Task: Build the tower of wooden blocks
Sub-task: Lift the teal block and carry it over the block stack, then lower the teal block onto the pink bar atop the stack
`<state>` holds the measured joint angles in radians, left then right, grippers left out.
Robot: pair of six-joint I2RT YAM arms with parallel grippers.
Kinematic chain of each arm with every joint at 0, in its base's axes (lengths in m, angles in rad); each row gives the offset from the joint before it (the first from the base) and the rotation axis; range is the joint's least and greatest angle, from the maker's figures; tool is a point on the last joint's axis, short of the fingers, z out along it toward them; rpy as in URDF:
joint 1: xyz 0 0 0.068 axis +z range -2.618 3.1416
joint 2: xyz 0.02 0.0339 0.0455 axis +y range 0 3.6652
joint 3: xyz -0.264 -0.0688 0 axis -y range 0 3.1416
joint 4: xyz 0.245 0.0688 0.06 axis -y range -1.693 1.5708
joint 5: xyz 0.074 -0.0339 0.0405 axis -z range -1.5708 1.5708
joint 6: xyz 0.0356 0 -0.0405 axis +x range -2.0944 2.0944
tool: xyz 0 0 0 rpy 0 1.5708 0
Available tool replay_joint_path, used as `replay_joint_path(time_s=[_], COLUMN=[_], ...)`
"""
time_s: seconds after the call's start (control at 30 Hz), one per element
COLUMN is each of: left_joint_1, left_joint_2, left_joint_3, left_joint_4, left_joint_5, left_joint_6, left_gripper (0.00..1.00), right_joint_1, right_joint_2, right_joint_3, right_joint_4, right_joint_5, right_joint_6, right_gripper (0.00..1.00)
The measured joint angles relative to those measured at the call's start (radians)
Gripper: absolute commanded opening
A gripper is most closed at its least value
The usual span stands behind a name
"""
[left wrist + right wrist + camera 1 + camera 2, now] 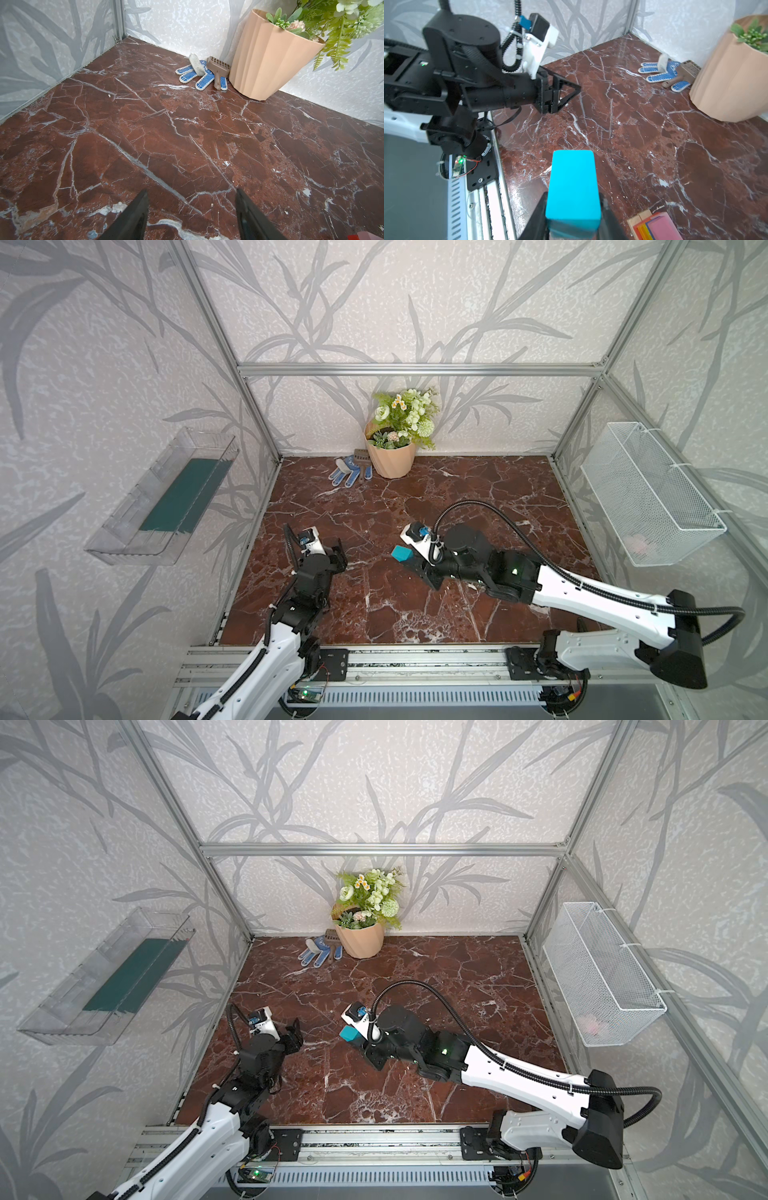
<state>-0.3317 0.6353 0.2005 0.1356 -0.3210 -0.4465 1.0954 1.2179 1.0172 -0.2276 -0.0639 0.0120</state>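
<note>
Capping the tower is the step in hand, as judged: the teal block (572, 187) is to go on top of the tower (656, 225), a low square stack with a tan base and orange, red and pink layers above. It stands on the worktop (415, 497) close by the held piece; neither top view shows the stack, probably because the right arm covers it. To do it well: bring the block square over the pink top layer, level it, lower slowly, let go only once it sits flat, then lift straight up so the layers beneath are not nudged. Right gripper (572, 196): jaws narrowly set, pinching the teal block by two opposite sides, with the block apparently clear of the worktop and about mid-worktop in both top views. Left gripper (191, 190): jaws spread apart, nothing between them, touching nothing — poised above bare marble toward the left edge, apart from the block. Risk: a tilted release could shift the pink layer.
</note>
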Motion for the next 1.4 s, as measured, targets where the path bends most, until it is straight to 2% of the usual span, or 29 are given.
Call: replay_joint_path(time_s=[0.2, 0.33, 0.43, 0.67, 0.83, 0.97, 1.23, 1.4], left_joint_1=[0.000, 0.000, 0.000, 0.000, 0.000, 0.000, 0.000, 0.000], left_joint_2=[0.000, -0.010, -0.018, 0.000, 0.010, 0.010, 0.009, 0.009], left_joint_3=[0.000, -0.002, -0.006, -0.007, -0.007, -0.007, -0.007, -0.007], left_joint_4=[0.000, -0.001, 0.000, 0.000, 0.000, 0.000, 0.000, 0.000], left_joint_5=[0.000, 0.000, 0.000, 0.000, 0.000, 0.000, 0.000, 0.000], left_joint_6=[0.000, 0.000, 0.000, 0.000, 0.000, 0.000, 0.000, 0.000], left_gripper=[0.66, 0.66, 0.66, 0.66, 0.66, 0.66, 0.66, 0.66], right_joint_1=[-0.016, -0.184, -0.300, -0.460, -0.533, -0.562, -0.566, -0.566], right_joint_2=[-0.073, -0.049, 0.022, 0.149, 0.292, 0.350, 0.356, 0.334], right_joint_3=[-0.127, -0.069, 0.038, 0.114, 0.190, 0.188, 0.185, 0.121], right_joint_4=[-0.016, -0.091, -0.163, -0.262, -0.357, -0.380, -0.380, -0.360], right_joint_5=[-0.114, -0.207, -0.215, -0.274, -0.328, -0.348, -0.428, -0.442], right_joint_6=[-0.251, -0.386, -0.495, -0.671, -0.740, -0.754, -0.752, -0.737], right_gripper=[0.00, 0.00, 0.00, 0.00, 0.00, 0.00, 0.00, 0.00])
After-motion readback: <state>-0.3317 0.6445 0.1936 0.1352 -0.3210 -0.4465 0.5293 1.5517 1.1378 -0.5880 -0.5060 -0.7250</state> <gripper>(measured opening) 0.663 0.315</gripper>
